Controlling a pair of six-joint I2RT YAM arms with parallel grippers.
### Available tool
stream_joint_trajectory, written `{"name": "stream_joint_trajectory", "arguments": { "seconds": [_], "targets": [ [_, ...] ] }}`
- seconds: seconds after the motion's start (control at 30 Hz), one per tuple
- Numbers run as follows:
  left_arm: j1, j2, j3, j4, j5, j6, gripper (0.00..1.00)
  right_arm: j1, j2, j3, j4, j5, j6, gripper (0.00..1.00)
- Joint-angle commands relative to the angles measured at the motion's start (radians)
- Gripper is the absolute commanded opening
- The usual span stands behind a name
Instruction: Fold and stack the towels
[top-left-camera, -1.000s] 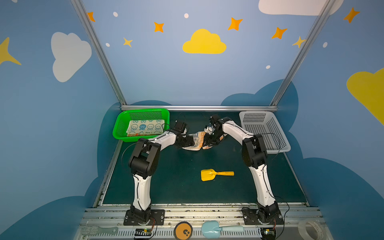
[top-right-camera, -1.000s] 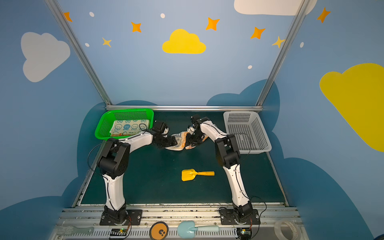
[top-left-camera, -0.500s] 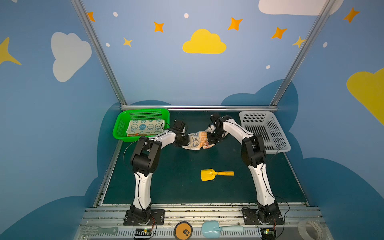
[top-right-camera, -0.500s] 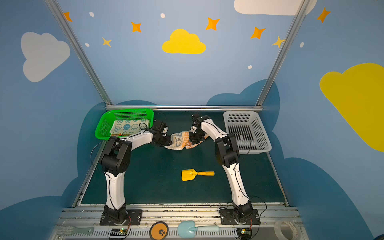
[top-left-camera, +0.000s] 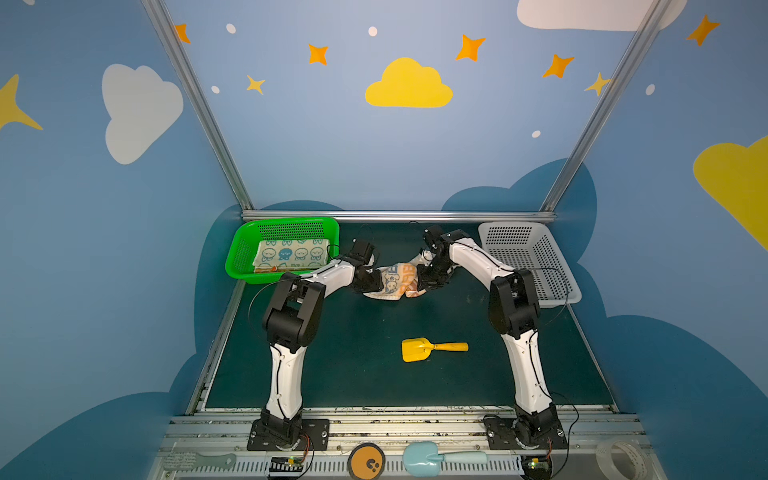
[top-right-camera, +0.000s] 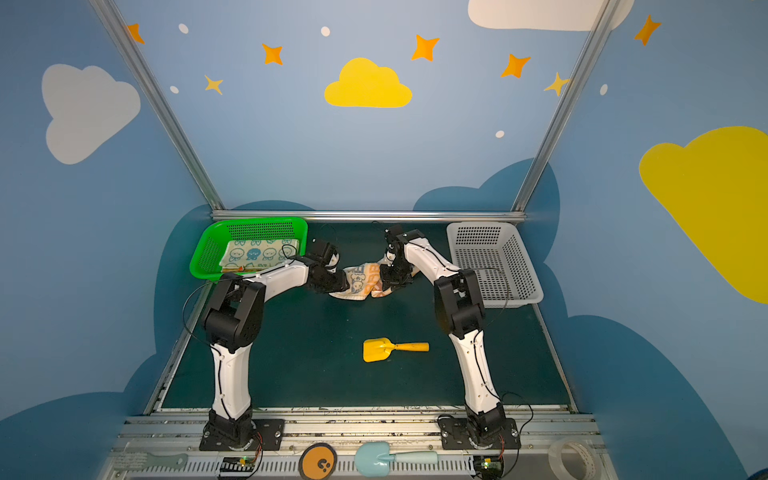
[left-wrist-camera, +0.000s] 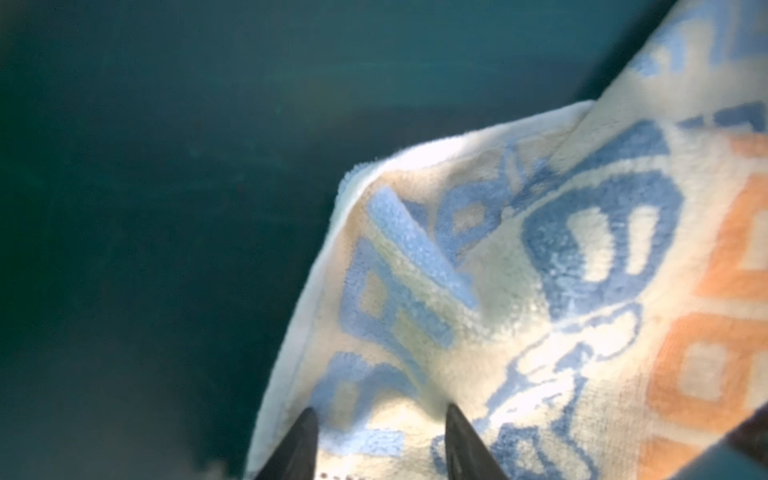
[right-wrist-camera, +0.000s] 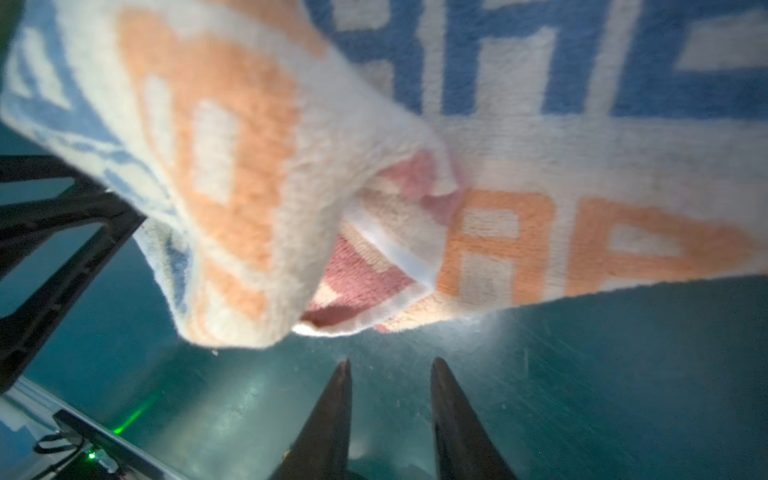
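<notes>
Both arms arch inward, wrists dipped to one lettered towel (top-left-camera: 395, 282) crumpled between them. The left gripper (left-wrist-camera: 380, 419) stands parted over its edge; the right gripper (right-wrist-camera: 388, 365) is parted and bare, the cloth just beyond its tips. Two more towels (top-left-camera: 291, 254) lie stacked in the green basket.

The orange towel (top-left-camera: 266, 269) lies mostly hidden under the face-print towel (top-left-camera: 291, 253).

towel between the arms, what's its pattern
Cream towel with blue and orange block letters; right wrist view.
</notes>
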Motion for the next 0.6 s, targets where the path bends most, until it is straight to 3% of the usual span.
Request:
{"name": "stream_joint_trajectory", "arguments": {
  "seconds": [0.0, 0.13, 0.57],
  "targets": [
    [0.02, -0.03, -0.067, -0.162, -0.067, -0.009, 0.66, 0.022, -0.065, -0.038, 0.028, -0.032, 0.008, 0.42],
    [0.032, -0.04, -0.073, -0.185, -0.079, -0.007, 0.72, 0.056, -0.074, -0.044, 0.048, -0.066, 0.012, 0.53],
    [0.067, -0.187, -0.183, -0.224, -0.102, -0.026, 0.84, 0.06, -0.019, -0.008, 0.053, -0.064, 0.041, 0.56]
  ]
}}
